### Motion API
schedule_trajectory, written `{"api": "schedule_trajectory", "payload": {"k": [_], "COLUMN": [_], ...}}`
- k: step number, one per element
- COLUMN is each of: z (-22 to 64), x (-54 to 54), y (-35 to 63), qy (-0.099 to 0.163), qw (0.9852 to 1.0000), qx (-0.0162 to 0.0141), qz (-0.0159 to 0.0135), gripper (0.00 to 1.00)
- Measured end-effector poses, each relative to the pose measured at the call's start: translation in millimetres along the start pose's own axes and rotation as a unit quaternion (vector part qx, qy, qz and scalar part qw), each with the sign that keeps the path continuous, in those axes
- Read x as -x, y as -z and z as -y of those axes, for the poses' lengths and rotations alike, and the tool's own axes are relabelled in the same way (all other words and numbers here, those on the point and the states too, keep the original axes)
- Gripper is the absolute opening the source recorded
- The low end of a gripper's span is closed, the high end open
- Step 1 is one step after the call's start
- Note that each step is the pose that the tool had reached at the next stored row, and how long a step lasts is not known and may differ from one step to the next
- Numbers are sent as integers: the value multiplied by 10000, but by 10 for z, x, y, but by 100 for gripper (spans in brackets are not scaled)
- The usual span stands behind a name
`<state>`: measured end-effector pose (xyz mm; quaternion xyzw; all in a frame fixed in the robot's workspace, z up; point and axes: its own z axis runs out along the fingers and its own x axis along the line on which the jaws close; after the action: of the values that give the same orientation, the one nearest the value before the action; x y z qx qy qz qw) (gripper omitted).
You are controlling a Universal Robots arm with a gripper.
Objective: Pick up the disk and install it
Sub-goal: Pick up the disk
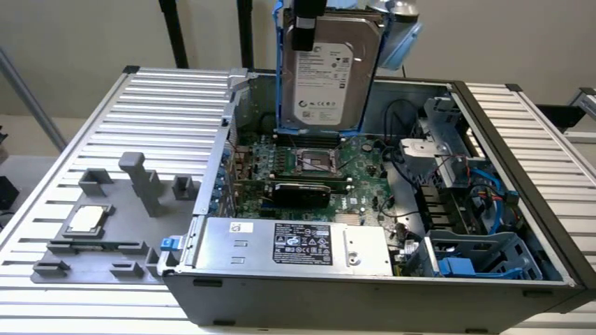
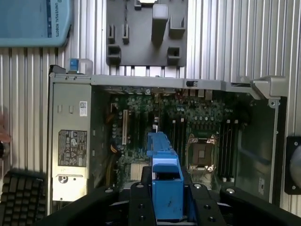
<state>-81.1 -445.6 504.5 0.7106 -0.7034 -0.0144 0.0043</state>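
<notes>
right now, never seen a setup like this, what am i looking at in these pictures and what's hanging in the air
This is one robot arm over an open computer case on a slatted table. One picture comes from a camera off the arm, the other from a camera on its wrist, looking into the case. The gripper is shut on the disk, a silver hard drive in a blue carrier, held above the motherboard. A grey fixture lies beside the case.
</notes>
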Motion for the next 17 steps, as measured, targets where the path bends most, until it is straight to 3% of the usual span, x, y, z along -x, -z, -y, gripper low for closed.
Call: {"api": "schedule_trajectory", "payload": {"k": [10,17], "z": [431,672], "x": [-207,-377], "y": [15,20], "qy": [1,1], "qw": [10000,10000], "qx": [0,0], "qz": [0,0], "gripper": [0,0]}}
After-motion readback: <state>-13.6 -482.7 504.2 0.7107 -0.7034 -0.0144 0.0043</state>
